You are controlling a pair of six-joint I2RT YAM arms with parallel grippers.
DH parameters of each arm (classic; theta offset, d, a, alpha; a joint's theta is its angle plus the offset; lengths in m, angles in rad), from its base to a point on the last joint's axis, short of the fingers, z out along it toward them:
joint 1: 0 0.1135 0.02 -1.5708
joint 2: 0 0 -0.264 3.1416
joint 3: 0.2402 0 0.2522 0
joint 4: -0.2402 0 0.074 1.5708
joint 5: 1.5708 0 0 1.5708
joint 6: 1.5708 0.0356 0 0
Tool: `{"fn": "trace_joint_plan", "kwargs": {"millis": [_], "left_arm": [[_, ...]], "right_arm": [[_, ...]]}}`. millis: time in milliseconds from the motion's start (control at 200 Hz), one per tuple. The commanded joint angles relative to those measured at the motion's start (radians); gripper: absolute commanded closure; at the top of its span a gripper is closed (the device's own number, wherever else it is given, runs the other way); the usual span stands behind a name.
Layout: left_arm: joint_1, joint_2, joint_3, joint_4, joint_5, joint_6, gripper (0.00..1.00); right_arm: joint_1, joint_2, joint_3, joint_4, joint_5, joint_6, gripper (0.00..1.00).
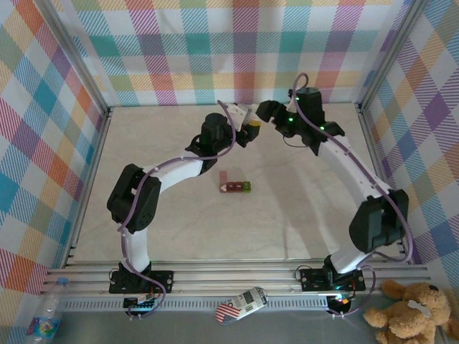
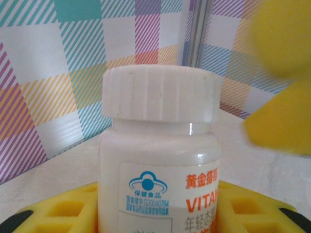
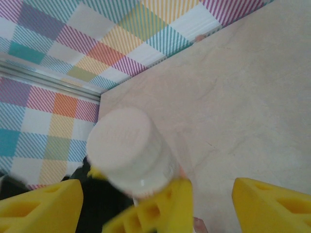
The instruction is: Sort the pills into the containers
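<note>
Over the pale table (image 1: pixel 301 215), both arms reach to the far middle. The left gripper (image 1: pixel 247 123) pinches a white vitamin bottle (image 2: pixel 160 165) between its yellow pads (image 2: pixel 58 213). The ribbed cap (image 3: pixel 127 144) faces the right gripper (image 1: pixel 268 112), which hangs just beside it with jaws spread and is best placed to twist it. The containers (image 1: pixel 234 186) lie left to right at mid-table on the near side, with nothing in the way.

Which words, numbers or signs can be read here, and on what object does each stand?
On the white plastic bottle label:
"保健食品", blue, under a logo
"黄金搭", orange, cut off
"VITA", orange, cut off
Smaller blue and grey lines: too blurred to read.
</note>
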State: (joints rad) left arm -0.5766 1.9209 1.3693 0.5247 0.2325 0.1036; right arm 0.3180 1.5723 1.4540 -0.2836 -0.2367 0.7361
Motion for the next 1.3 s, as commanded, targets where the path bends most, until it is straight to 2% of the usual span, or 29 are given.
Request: {"fn": "trace_joint_plan", "kwargs": {"millis": [0, 85, 155, 270, 350, 475, 620, 1295], "left_arm": [[0.061, -0.025, 0.017, 0.033, 0.209, -0.038, 1.00], [0.096, 0.002, 0.058, 0.006, 0.432, -0.081, 1.00], [0.114, 0.025, 0.092, -0.015, 0.562, -0.114, 1.00], [0.121, 0.041, 0.136, -0.078, 0.676, -0.109, 1.00], [0.121, 0.047, 0.157, -0.117, 0.724, -0.094, 1.00], [0.121, 0.054, 0.187, -0.171, 0.756, -0.078, 1.00], [0.121, 0.053, 0.191, -0.176, 0.760, -0.076, 1.00], [0.122, 0.037, 0.187, -0.193, 0.763, -0.070, 1.00]], "right_arm": [[-0.063, -0.076, -0.048, 0.049, -0.086, -0.081, 0.19], [-0.113, -0.067, -0.030, 0.053, -0.209, -0.172, 0.20], [-0.136, -0.029, 0.040, 0.002, -0.310, -0.278, 0.20], [-0.140, 0.070, 0.221, -0.171, -0.475, -0.464, 0.21], [-0.139, 0.148, 0.351, -0.298, -0.529, -0.541, 0.22], [-0.122, 0.216, 0.476, -0.407, -0.544, -0.607, 0.23], [-0.091, 0.258, 0.541, -0.483, -0.495, -0.657, 0.25], [-0.079, 0.297, 0.474, -0.487, -0.469, -0.668, 0.36]]}}
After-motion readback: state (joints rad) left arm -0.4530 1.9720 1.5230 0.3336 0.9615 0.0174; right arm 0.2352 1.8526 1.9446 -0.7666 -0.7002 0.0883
